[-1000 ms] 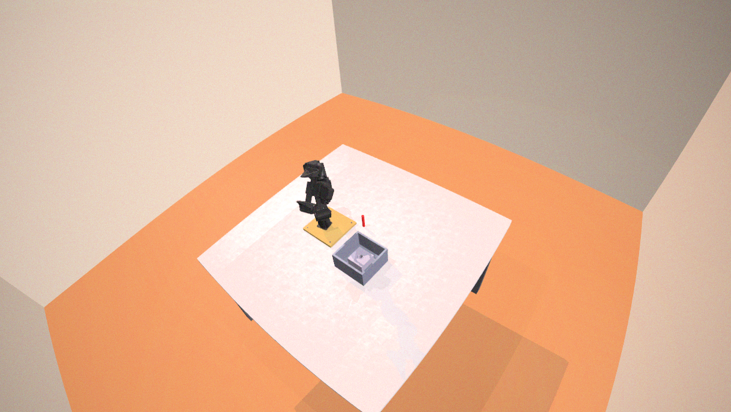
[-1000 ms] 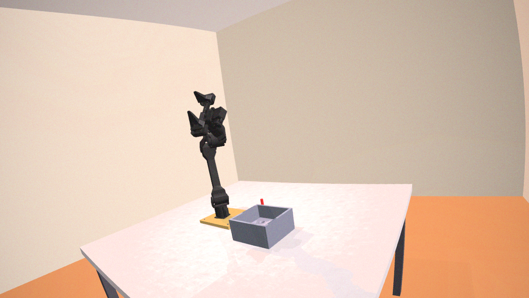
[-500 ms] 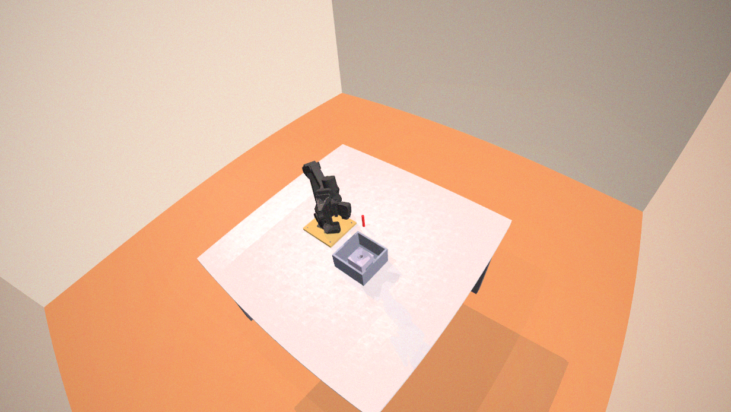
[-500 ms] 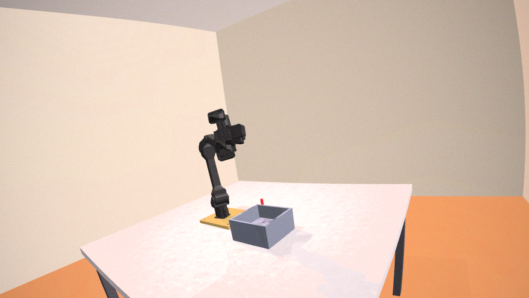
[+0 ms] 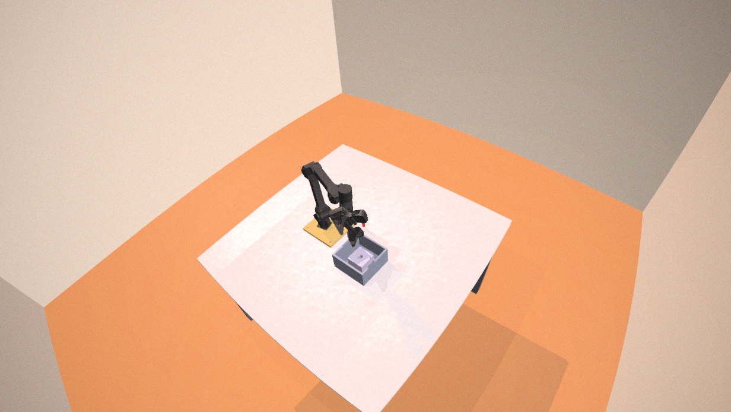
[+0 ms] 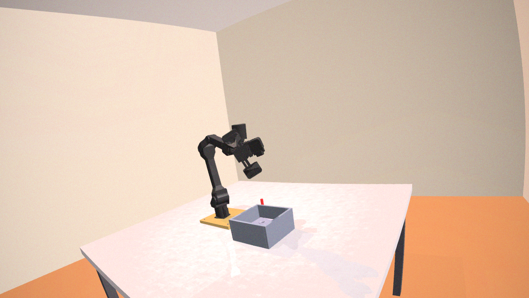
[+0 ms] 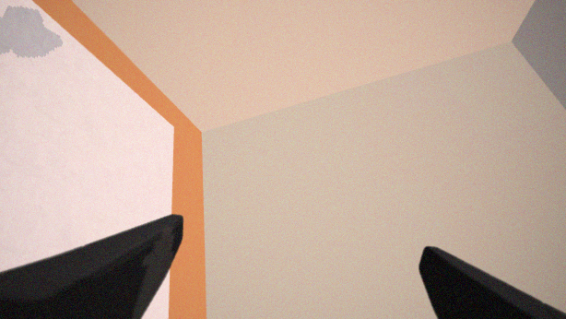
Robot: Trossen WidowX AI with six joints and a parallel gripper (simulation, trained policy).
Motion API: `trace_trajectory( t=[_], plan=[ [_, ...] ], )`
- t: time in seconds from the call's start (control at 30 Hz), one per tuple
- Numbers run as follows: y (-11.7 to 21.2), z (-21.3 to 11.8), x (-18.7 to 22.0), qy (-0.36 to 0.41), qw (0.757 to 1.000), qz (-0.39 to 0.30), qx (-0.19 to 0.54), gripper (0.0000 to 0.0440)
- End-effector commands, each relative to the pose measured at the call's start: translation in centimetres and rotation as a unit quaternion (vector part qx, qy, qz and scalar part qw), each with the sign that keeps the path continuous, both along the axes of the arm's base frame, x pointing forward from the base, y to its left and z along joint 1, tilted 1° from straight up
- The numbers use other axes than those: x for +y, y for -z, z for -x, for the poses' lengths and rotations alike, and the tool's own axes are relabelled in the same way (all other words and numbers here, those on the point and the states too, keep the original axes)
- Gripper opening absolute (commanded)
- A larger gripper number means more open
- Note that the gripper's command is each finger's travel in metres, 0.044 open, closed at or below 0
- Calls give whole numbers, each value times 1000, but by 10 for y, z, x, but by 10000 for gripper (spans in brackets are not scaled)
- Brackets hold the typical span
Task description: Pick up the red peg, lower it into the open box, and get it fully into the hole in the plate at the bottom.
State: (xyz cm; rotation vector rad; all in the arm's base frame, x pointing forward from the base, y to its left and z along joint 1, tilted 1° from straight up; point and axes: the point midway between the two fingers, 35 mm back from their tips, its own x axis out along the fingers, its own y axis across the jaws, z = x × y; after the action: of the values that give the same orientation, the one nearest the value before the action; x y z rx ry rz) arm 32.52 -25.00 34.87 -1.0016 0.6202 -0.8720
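Exterior view: pincer (image 6: 254,158) (image 7: 302,242) spread wide above the table (image 5: 286,276) (image 6: 177,255) (image 7: 83,175), nothing in it, likely to take the red peg (image 5: 363,224) (image 6: 262,201), which stands behind the box (image 5: 348,268) (image 6: 248,232), outside it.

Forearm and gripper, brought lower and closer to the box

Item one: gripper (image 5: 360,227) (image 6: 258,158) (image 7: 302,242). Formerly well above and back from the open box (image 5: 349,268) (image 6: 249,233); now lower and nearer its back side, one finger overlapping the box's back rim in the top view.
Item two: fingers. A second ago turned up and away from the box in the exterior view; since swung round to its side.
Item three: forearm (image 5: 322,178) (image 6: 218,144). Now reaches out more towards the box.
Item four: red peg (image 5: 363,224) (image 6: 262,201), behind the box. Seen whole from the top earlier; now partly hidden there by the gripper.
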Motion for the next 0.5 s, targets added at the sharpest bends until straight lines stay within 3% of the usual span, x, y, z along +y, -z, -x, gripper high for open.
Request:
trace_trajectory(
  t=[0.0,0.47],
  plan=[
    [22,-11,14,-18,998,-52,-3,440],
    [95,-32,102,-47,958,-282,-17,440]
  ],
)
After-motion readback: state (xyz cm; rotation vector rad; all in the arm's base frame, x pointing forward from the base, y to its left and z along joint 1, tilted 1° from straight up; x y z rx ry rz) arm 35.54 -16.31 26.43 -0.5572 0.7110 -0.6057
